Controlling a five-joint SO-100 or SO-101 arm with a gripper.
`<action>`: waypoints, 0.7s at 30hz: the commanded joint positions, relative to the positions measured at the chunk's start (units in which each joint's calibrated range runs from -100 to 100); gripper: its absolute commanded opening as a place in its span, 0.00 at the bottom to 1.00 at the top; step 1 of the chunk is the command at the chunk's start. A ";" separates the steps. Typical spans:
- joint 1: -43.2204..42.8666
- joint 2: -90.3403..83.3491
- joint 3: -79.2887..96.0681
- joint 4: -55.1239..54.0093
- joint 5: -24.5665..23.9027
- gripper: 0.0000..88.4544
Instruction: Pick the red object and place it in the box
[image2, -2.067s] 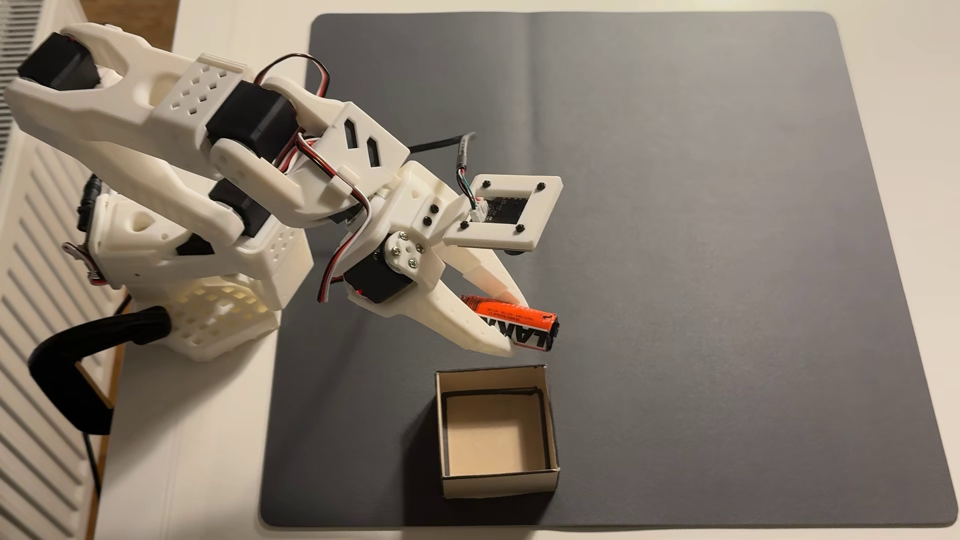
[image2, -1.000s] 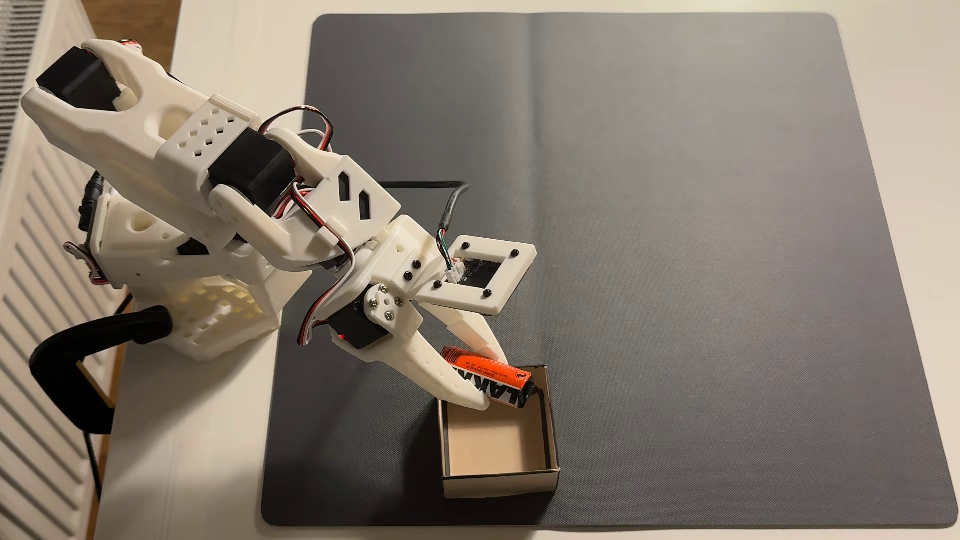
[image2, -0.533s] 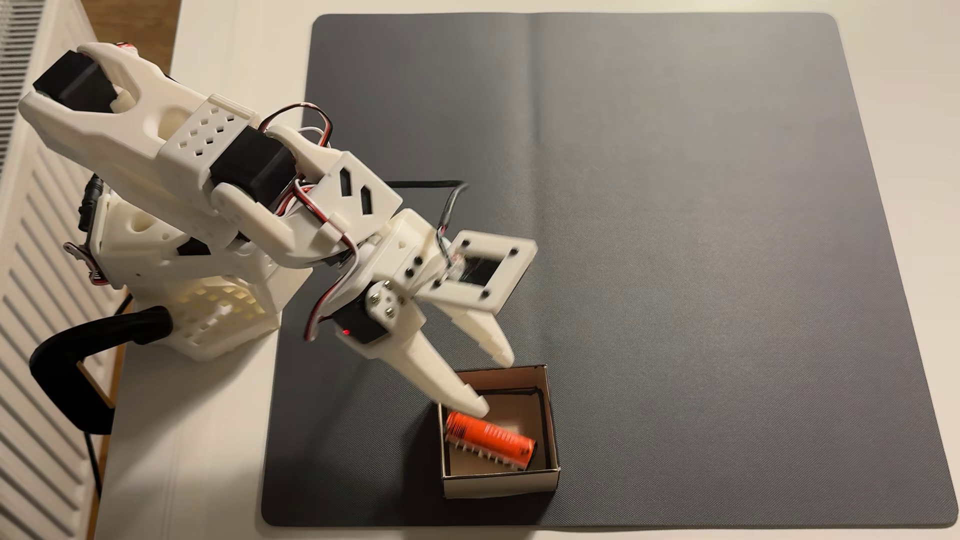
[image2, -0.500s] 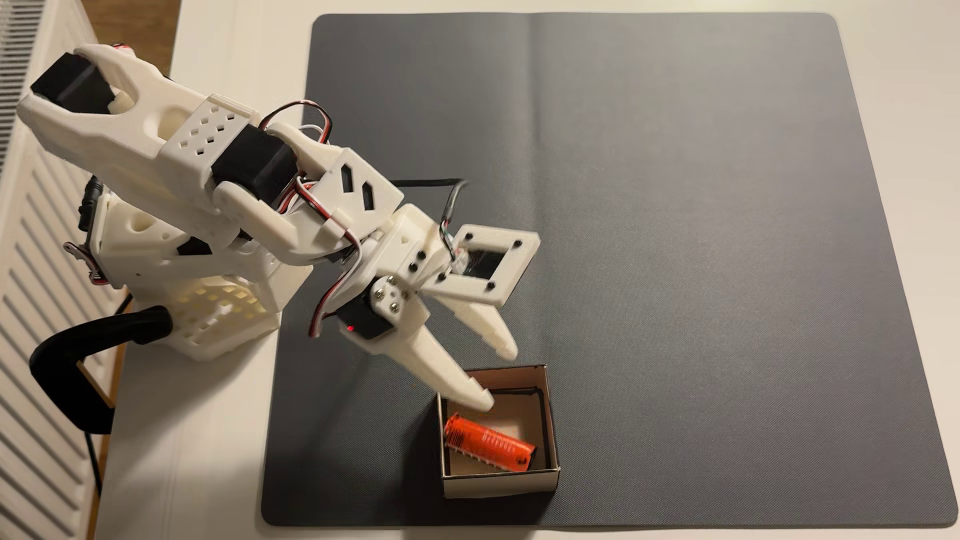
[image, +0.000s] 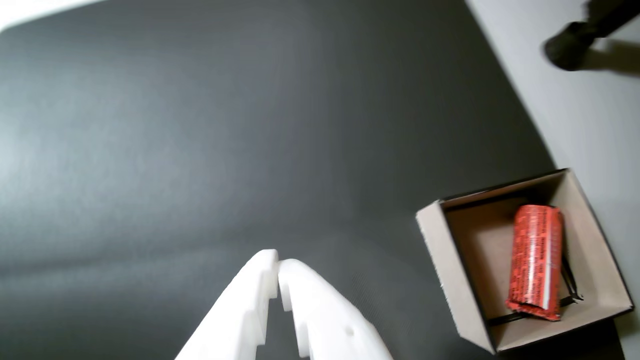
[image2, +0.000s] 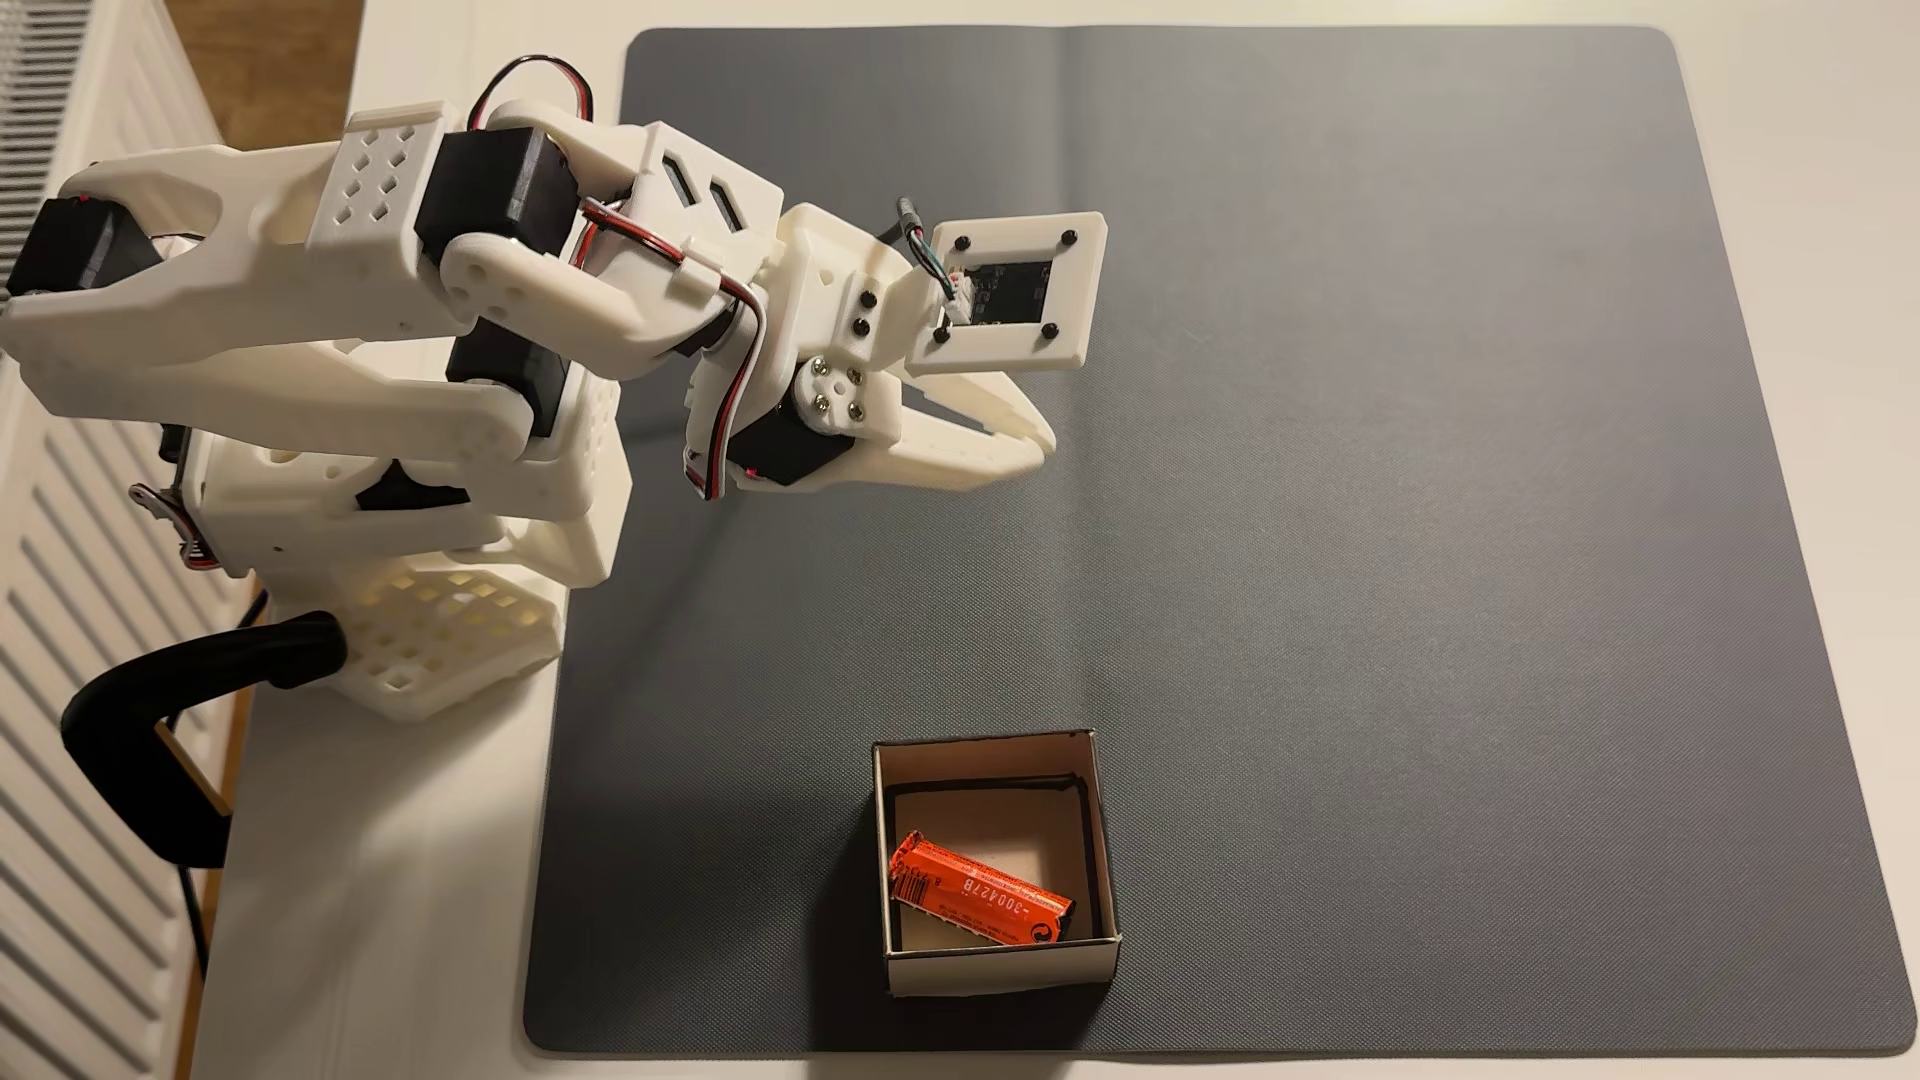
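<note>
In the fixed view, a white robot arm (image2: 312, 301) reaches from the left over a dark grey mat (image2: 1403, 519). Its gripper (image2: 1039, 449) is closed and empty, fingertips together, raised above the mat's upper middle. The red object (image2: 979, 891) lies slantwise inside the box (image2: 997, 966), well apart from the gripper, near the mat's lower edge. In the wrist view the closed gripper (image: 278, 264) sits at bottom centre, with the box (image: 450, 270) and the red object (image: 536, 260) to its right. The mat rests on a white table (image2: 416, 883); a slatted white radiator (image2: 62, 623) stands at the far left. The mat's right half is open.
</note>
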 joint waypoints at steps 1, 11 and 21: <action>-0.74 -0.30 1.19 1.68 -0.13 0.01; -0.74 -8.80 16.61 1.95 -0.08 0.01; -0.37 -5.06 16.61 11.12 -0.08 0.01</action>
